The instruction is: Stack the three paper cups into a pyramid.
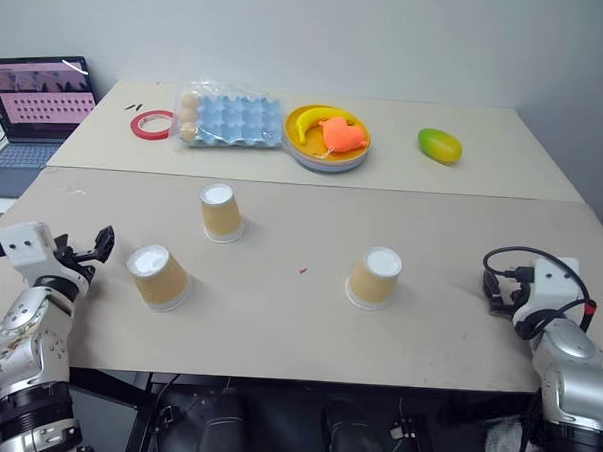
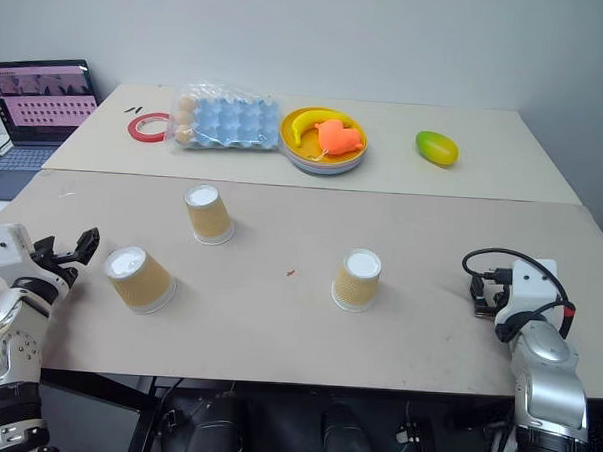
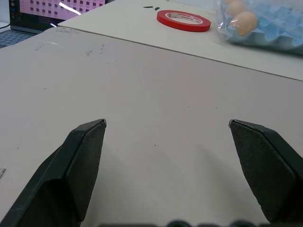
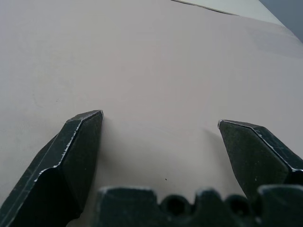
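— While both sets of jaws gape wide, do they hold anything?
— Nothing; left gripper [image 1: 92,248] and right gripper [image 1: 496,291] hover at opposite edges of the beige surface [image 1: 278,315].
— And the three tan-brown ribbed paper cups [image 1: 222,213]?
— Upside down, well apart, between them.

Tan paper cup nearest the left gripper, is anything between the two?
Nothing visible. The left gripper, open, has bare table between it and the upside-down tan ribbed paper cup nearest it.

Laptop [image 1: 34,114] cut off by left edge; eggs in egg tray [image 1: 229,120] partly veiled by plastic wrap; small black marks [image 1: 134,107] beside red tape roll [image 1: 151,124] too small to identify.
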You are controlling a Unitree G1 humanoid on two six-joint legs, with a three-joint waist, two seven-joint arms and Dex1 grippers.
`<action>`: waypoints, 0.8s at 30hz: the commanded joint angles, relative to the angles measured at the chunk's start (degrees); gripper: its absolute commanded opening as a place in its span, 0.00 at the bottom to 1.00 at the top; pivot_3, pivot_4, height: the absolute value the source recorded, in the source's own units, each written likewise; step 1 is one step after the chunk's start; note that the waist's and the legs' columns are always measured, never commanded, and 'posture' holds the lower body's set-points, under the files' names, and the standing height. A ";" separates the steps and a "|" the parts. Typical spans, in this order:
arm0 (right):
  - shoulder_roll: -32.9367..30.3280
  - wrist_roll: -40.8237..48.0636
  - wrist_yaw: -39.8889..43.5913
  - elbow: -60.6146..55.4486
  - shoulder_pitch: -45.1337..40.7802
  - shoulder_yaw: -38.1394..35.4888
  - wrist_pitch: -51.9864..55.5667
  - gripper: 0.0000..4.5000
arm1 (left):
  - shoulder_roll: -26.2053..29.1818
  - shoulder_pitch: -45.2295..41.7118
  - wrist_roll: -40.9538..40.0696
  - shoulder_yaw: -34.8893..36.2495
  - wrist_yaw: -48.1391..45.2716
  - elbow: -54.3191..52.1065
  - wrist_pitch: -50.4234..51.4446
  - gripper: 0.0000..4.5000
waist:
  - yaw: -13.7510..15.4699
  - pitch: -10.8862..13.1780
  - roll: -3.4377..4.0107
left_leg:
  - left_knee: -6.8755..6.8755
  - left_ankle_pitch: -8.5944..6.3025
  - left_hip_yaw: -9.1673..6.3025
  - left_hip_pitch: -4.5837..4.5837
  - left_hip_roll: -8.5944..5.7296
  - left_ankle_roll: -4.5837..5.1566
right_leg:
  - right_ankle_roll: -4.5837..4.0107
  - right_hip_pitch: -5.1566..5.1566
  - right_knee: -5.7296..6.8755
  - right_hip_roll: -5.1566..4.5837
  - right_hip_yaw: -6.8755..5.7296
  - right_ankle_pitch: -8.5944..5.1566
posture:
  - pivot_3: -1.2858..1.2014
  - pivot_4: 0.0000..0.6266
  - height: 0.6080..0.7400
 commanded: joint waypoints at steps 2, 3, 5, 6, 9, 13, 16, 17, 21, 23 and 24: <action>0.90 -1.77 -2.54 1.20 0.39 -0.07 0.57 1.00 | 0.29 -3.19 0.42 -2.77 -1.26 -1.46 -1.43 0.99 | 0.13 0.00 0.00 | 0.00 0.00 0.00 0.00 0.00 0.00 | 0.00 0.00 0.00 0.00 0.00 0.00 | 0.52 0.24 0.28; 1.14 -1.55 -4.17 1.03 -0.79 -1.18 1.42 1.00 | 0.02 -3.49 0.46 -3.59 -1.60 -1.58 -1.31 0.99 | 0.26 0.00 0.00 | 0.00 0.00 -0.02 0.00 0.00 0.00 | 0.00 0.00 0.00 0.01 -0.02 0.00 | 0.52 0.24 0.28; 1.82 0.40 -6.73 0.06 -3.89 -4.06 3.24 1.00 | -0.17 -3.43 0.40 -4.14 -1.75 -1.80 -1.22 0.99 | 0.21 0.01 0.04 | 0.06 0.01 -0.02 0.01 -0.01 0.00 | -0.02 -0.01 0.01 0.01 0.00 -0.01 | 0.52 0.24 0.28; 2.26 3.01 -7.22 -1.30 -6.71 -5.82 4.39 1.00 | -0.21 -3.36 0.34 -4.20 -1.63 -1.90 -1.10 0.99 | 0.11 0.07 0.13 | 0.10 0.01 -0.01 0.01 -0.01 0.00 | -0.04 0.00 0.01 0.01 0.01 -0.02 | 0.52 0.24 0.28; 3.54 16.01 -2.65 -9.30 -16.08 -7.57 9.49 1.00 | -0.29 -3.09 0.25 -4.70 -1.61 -2.28 -0.86 0.99 | -0.39 0.22 0.38 | 0.19 0.00 0.16 -0.11 -0.01 0.00 | 0.00 0.02 0.21 0.00 0.21 0.02 | 0.52 0.24 0.28; 0.84 39.70 9.61 -23.26 -25.33 -3.24 20.65 1.00 | -1.14 -3.01 0.30 -5.73 -1.16 -2.77 -0.51 0.99 | -1.65 0.64 1.18 | 0.11 0.01 0.15 -0.39 0.01 0.04 | 0.08 -0.42 0.58 0.10 0.31 0.20 | 0.52 0.24 0.28; -4.43 55.40 19.52 -29.86 -27.01 -0.53 26.35 1.00 | -1.50 -3.07 0.23 -6.35 -1.00 -3.30 0.04 0.99 | -0.92 0.68 0.90 | -0.08 0.00 -0.28 -0.38 0.01 0.08 | -0.20 -0.22 0.59 0.17 -0.13 0.05 | 0.52 0.24 0.28; -6.56 58.67 22.36 -31.18 -26.74 0.29 27.37 1.00 | -1.48 -3.07 0.26 -6.60 -1.05 -3.49 0.23 0.99 | -0.72 0.68 0.85 | -0.11 -0.11 -0.61 -0.36 0.00 0.27 | -0.33 0.07 0.37 0.16 -0.55 -0.06 | 0.52 0.24 0.28; -17.86 58.92 37.52 -37.54 -22.74 7.28 28.83 1.00 | -0.61 -2.22 -0.05 -6.31 -1.43 -4.68 1.09 0.99 | 0.23 0.71 0.80 | -0.11 -0.13 -0.94 -0.46 -0.23 0.31 | -0.38 0.43 -0.07 -0.12 -0.94 -0.07 | 0.52 0.24 0.28; -21.14 56.80 41.62 -38.54 -22.03 10.12 27.56 1.00 | 0.59 -1.16 -0.30 -5.61 -1.98 -5.79 1.81 0.99 | 0.16 0.73 0.79 | -0.11 -0.13 -0.95 -0.41 -0.33 0.31 | -0.34 0.56 -0.18 -0.21 -0.95 -0.05 | 0.52 0.24 0.28; -22.10 55.60 43.25 -38.98 -21.96 11.59 26.70 1.00 | 1.78 0.03 -0.48 -4.84 -2.63 -6.69 2.34 0.99 | 0.10 0.77 0.77 | -0.11 -0.13 -0.97 -0.36 -0.33 0.31 | -0.31 0.62 -0.22 -0.21 -0.95 -0.03 | 0.52 0.24 0.28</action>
